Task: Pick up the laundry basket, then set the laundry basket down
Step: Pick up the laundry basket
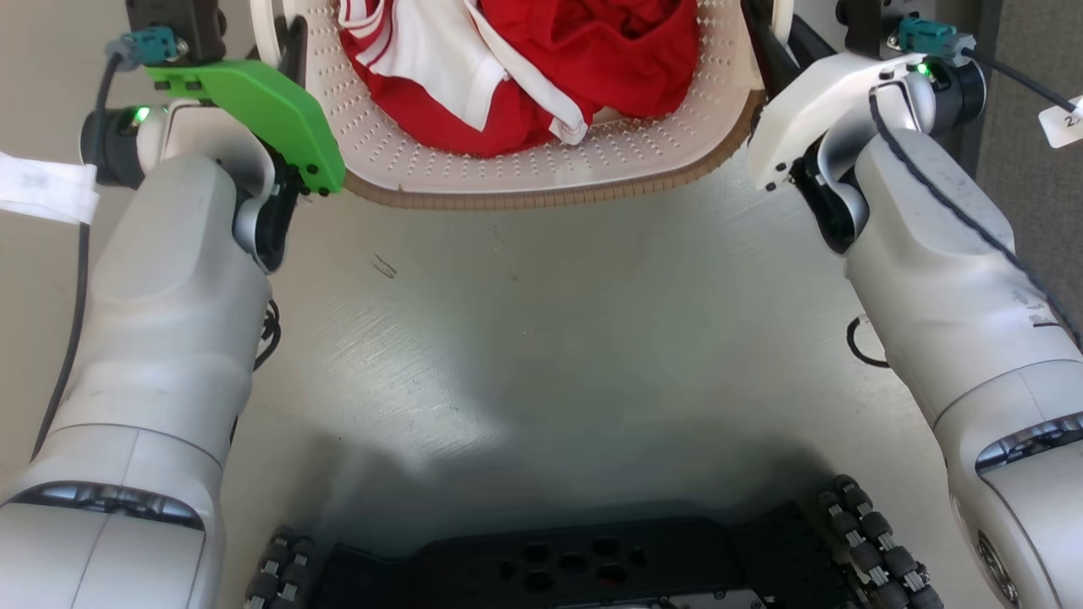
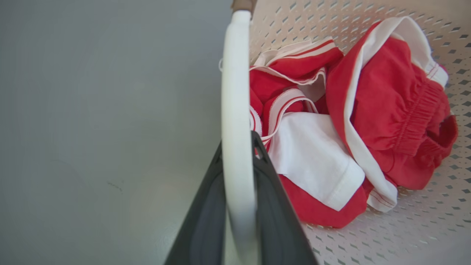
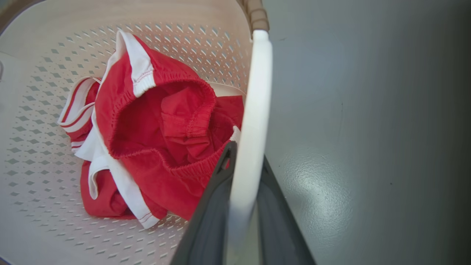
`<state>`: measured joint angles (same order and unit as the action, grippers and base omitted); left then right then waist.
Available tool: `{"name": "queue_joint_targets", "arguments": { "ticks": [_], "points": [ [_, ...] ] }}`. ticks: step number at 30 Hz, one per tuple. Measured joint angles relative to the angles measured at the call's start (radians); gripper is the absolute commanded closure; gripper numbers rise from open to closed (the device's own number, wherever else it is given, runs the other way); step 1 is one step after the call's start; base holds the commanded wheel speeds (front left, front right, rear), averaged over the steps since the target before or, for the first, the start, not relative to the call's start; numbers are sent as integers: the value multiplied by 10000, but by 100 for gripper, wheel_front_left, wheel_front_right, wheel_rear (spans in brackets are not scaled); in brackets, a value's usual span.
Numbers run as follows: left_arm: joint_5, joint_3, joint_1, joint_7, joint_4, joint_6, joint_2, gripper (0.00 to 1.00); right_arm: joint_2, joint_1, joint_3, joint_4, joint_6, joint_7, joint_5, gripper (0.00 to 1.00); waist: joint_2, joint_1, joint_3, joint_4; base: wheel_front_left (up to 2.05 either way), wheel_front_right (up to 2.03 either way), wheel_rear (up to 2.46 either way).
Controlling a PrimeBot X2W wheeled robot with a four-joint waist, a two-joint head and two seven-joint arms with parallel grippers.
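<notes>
The laundry basket [image 1: 541,196] fills the top middle of the head view, cream and perforated with a brown woven-look rim, holding red-and-white clothes [image 1: 592,59]. My left gripper [image 1: 292,46] is at its left side and my right gripper [image 1: 766,42] at its right side. In the left wrist view the left gripper [image 2: 239,147] is shut on the white handle [image 2: 235,92], beside the clothes [image 2: 386,110]. The right wrist view shows the right gripper [image 3: 246,154] shut on the other white handle [image 3: 257,92], with the clothes [image 3: 154,129] inside. Whether the basket rests on the floor I cannot tell.
Shiny grey floor [image 1: 550,338] lies between the basket and my dark wheeled base [image 1: 558,567]. A black cable loop [image 1: 859,342] sticks out from the right arm. A dark grey panel [image 1: 1032,186] stands at the far right.
</notes>
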<state>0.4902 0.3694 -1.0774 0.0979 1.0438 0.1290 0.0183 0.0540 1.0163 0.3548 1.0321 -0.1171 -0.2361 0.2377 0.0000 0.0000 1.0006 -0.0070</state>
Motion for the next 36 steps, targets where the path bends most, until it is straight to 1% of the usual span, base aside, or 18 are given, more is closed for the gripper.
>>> {"name": "queue_joint_targets", "arguments": {
  "ticks": [8,15,18,27,29,36],
  "points": [
    [238,203,2,102,441,27,-63,100,-52,-2,31,522,0,-8,40,100,0,0,-373,-14,0,0,0],
    [514,303,84,165,834,31,-134,100,-176,-22,23,1024,-6,-12,196,100,0,0,-956,-47,0,0,0],
    [566,349,139,157,928,31,-171,100,-182,-39,27,1149,-61,-12,205,100,0,0,-1127,-58,0,0,0],
    [972,525,492,-186,1258,33,-288,100,-221,-395,176,1521,-94,-10,637,100,0,0,-1956,-94,0,0,0],
    [1060,546,605,-322,1379,33,-307,100,-238,-477,242,1607,-148,2,721,100,0,0,-2153,-105,0,0,0],
    [1279,621,941,-669,1494,35,-334,100,-267,-845,479,1749,-176,253,988,100,0,0,-2877,-154,0,0,0]
  ]
}}
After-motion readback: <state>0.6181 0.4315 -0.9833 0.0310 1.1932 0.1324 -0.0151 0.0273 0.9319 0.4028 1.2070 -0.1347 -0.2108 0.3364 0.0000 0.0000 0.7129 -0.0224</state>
